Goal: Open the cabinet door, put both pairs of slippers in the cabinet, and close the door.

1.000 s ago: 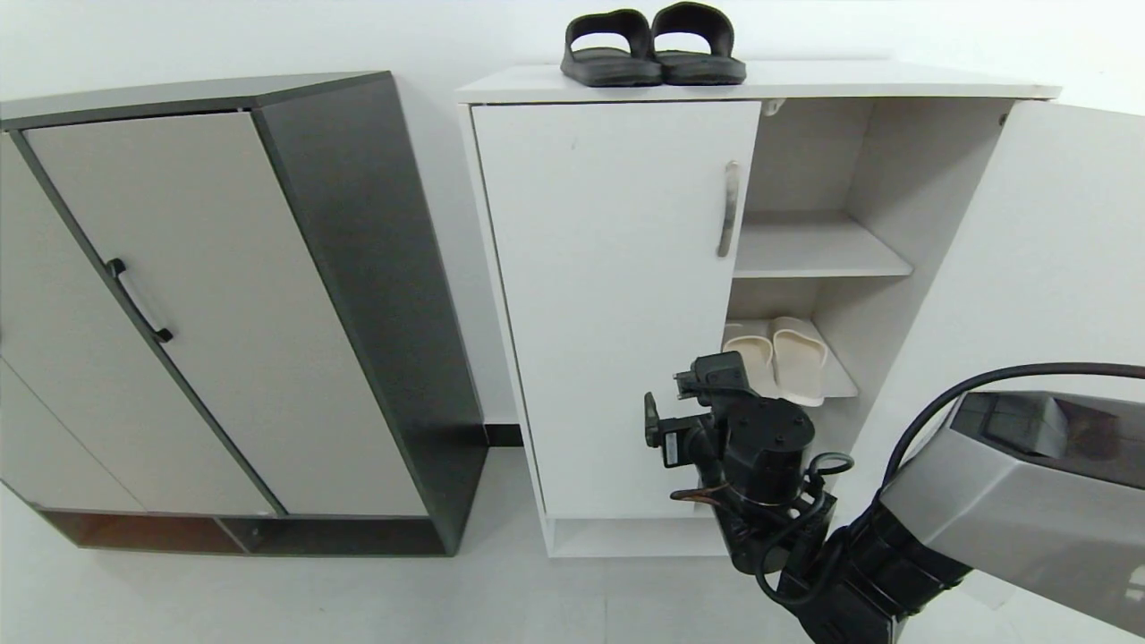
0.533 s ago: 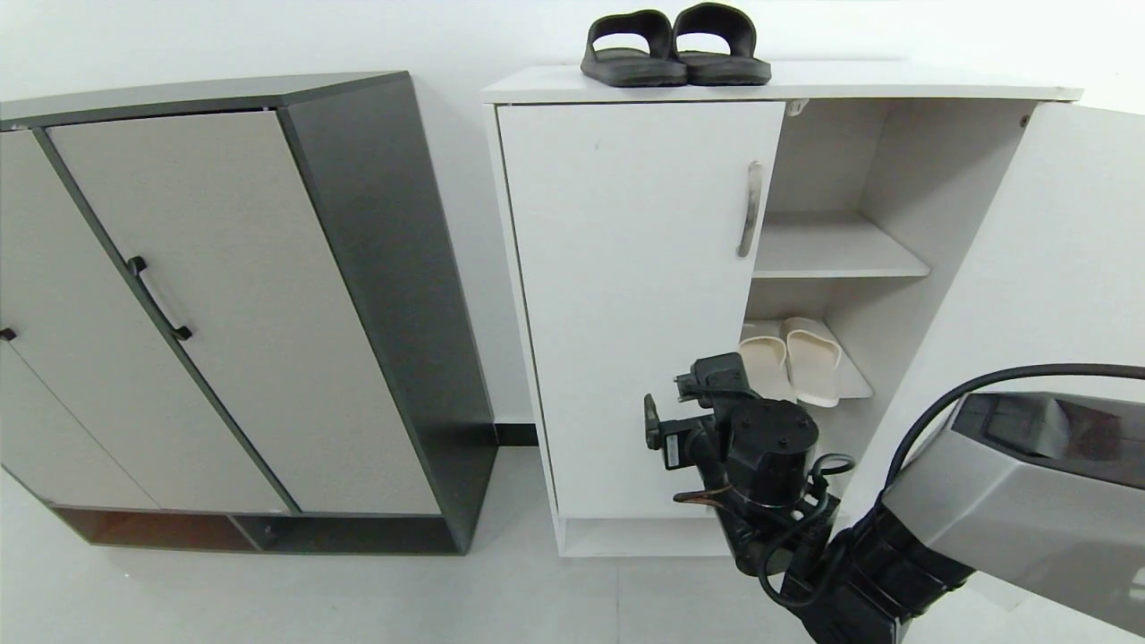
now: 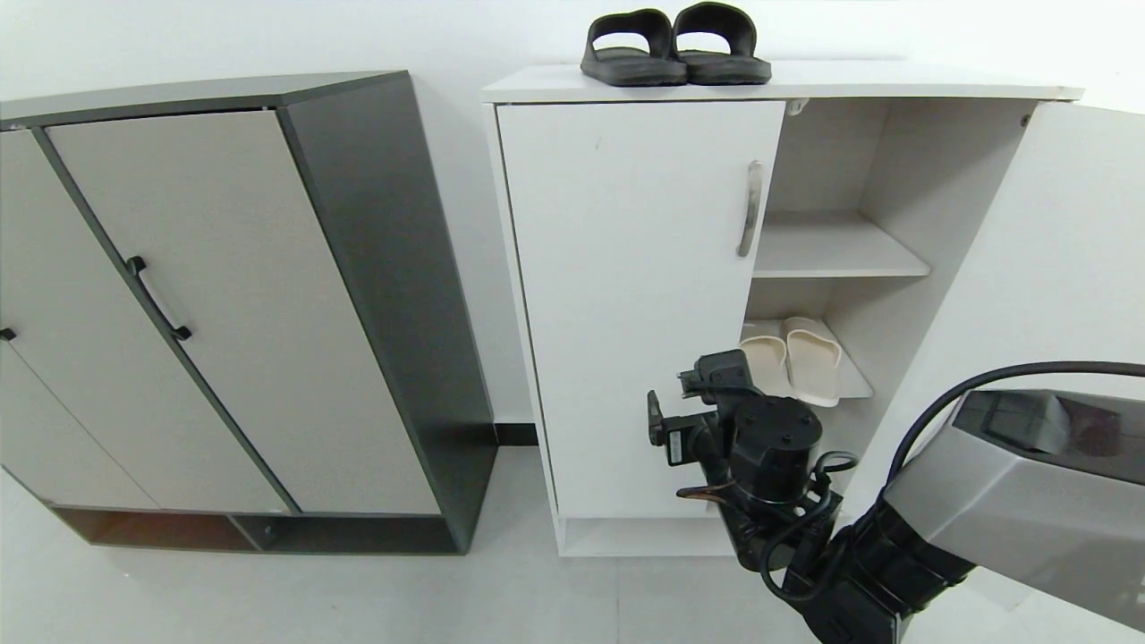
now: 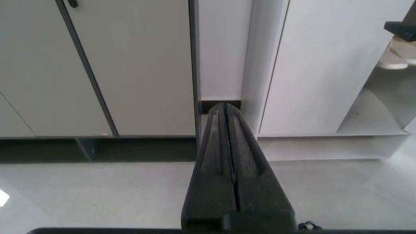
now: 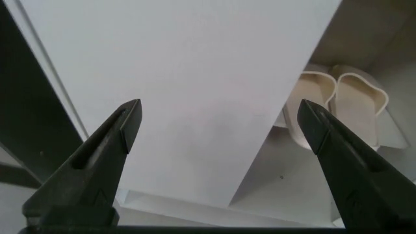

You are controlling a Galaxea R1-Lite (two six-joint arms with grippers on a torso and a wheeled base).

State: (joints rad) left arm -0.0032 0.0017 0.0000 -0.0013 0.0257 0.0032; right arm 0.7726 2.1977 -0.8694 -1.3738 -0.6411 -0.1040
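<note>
Black slippers (image 3: 675, 46) sit on the cabinet (image 3: 626, 286) at 12 o'clock — white slippers (image 3: 794, 358) lie inside. Right gripper (image 5: 220, 112), at 5 o'clock, is open; left gripper (image 4: 225, 112) is closed.

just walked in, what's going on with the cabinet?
On the white cabinet, the right door stands open. The cream slippers sit on its lower shelf; the black slippers are on top, not yet stowed. The right pincer is open and empty, low before the closed left door. The left pincer is shut, empty.
</note>
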